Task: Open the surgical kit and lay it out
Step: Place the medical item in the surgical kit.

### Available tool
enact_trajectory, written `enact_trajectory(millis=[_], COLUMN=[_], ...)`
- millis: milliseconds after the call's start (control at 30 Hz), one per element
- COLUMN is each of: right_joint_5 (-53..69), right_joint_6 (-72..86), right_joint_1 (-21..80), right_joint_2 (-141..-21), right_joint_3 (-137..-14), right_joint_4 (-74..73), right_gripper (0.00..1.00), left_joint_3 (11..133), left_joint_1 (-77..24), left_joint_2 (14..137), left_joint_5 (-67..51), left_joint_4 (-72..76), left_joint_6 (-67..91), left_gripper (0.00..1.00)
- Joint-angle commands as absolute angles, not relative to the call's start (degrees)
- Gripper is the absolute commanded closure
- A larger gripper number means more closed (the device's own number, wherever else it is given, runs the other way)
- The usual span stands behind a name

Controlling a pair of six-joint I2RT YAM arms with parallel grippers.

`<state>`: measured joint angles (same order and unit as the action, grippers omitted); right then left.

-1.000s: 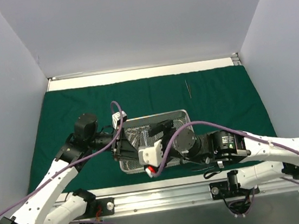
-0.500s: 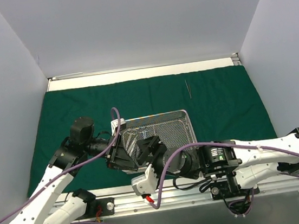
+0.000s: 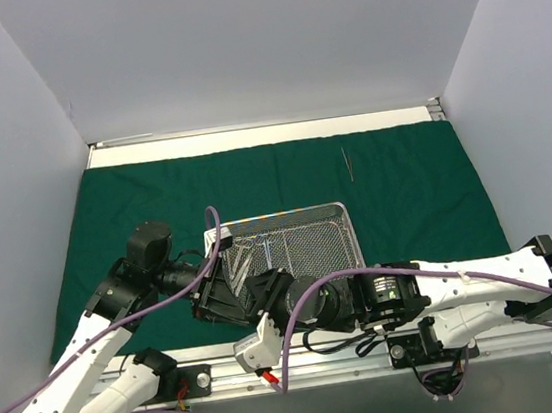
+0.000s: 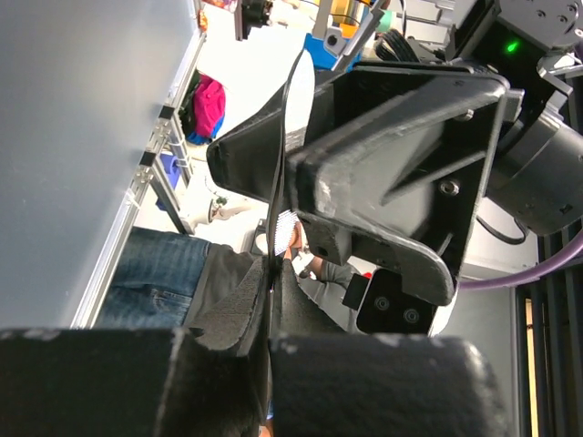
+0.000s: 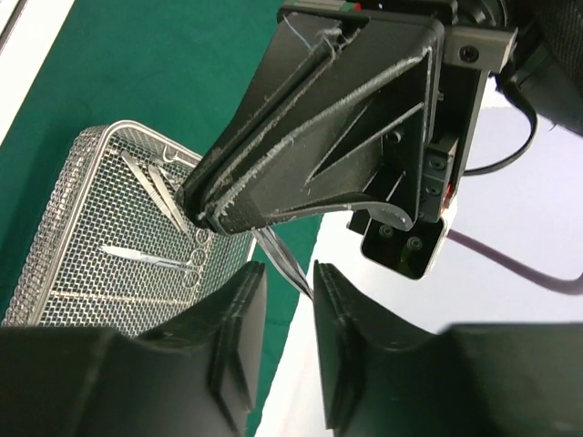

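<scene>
The dark green cloth [image 3: 404, 181] lies spread flat with the silver wire-mesh tray [image 3: 277, 214] on it. My left gripper [image 4: 271, 264] is shut on thin steel tweezers [image 5: 284, 259], holding them up over the tray's near-left corner. In the right wrist view the tweezers stick out of the left gripper [image 5: 205, 214] and their tip sits between the pads of my right gripper [image 5: 290, 291]. Those pads stand apart, with the tip close to the right-hand one. In the top view the two grippers meet, left gripper [image 3: 217, 296] beside right gripper [image 3: 261, 291]. Scissors [image 5: 150, 261] lie in the tray [image 5: 55, 273].
Another thin steel tool [image 3: 347, 162] lies on the cloth towards the back, right of centre. More slim tools [image 5: 150, 182] rest in the tray's left part. The table's metal front rail [image 3: 305, 364] runs on the near side of both wrists. White walls close in on three sides.
The right arm has swung left and back out of the tray to meet the left gripper at the tray's near-left corner. Its jaws have narrowed round the tweezers' tip. The left gripper drew back slightly.
</scene>
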<state>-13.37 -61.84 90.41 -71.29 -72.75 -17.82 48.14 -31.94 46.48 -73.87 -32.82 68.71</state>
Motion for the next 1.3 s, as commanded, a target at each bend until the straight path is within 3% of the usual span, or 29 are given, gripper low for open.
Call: enact_trajectory(millis=[0,200,267,400,433,600,700,733,833,1000,1100,1267], right_joint_5=[-13.1,-12.7,-12.6,-10.1,-9.8,-6.0,-1.9,-0.8,1.8,-4.2,-6.1,-7.7], right_joint_6=[-62.6,-62.7,-62.4,-59.0,-58.2,-51.4,-46.2,-44.5,-32.9,0.1,11.0,10.8], right_joint_1=[90.3,90.0,89.5,86.8,86.3,80.4,72.8,70.2,56.9,37.1,28.0,20.3], right_joint_2=[-71.7,-72.7,-72.9,-72.1,-72.0,-69.4,-67.9,-67.4,-66.5,-75.5,-88.9,-113.2], right_joint_3=[-75.4,-75.6,-75.4,-74.7,-74.6,-71.4,-69.0,-68.4,-66.4,-72.5,-85.7,-114.2], right_joint_4=[-17.0,-16.0,-15.6,-15.1,-15.8,-16.9,-18.5,-18.7,-14.4,-11.1,-19.7,-38.3], right_gripper=[0.73,1.0,1.0,1.0,1.0,1.0,1.0,1.0,1.0,1.0,1.0,1.0], left_joint_3=[48.5,48.4,48.5,49.0,49.1,50.4,53.9,55.5,65.0,78.0,80.2,80.5], left_joint_1=[-32.2,-32.2,-32.3,-31.3,-30.8,-25.5,-20.5,-16.7,-7.9,-6.9,-7.0,-7.5], left_joint_2=[44.9,45.2,45.4,45.9,46.0,46.3,47.6,49.2,54.9,61.3,62.0,63.9], left_joint_5=[-75.1,-75.5,-75.5,-74.6,-74.3,-70.9,-69.1,-65.6,-53.1,-29.9,-27.5,-26.2], left_joint_4=[-29.2,-28.6,-27.9,-27.8,-29.2,-29.1,-33.6,-41.1,-61.7,-71.8,-70.1,-70.8], left_joint_6=[71.3,71.6,72.2,70.2,69.2,66.4,58.8,55.0,37.8,29.8,29.5,28.5], left_gripper=[0.98,0.98,0.97,0.48,0.41,0.28,0.25,0.14,0.12,0.07,0.07,0.07])
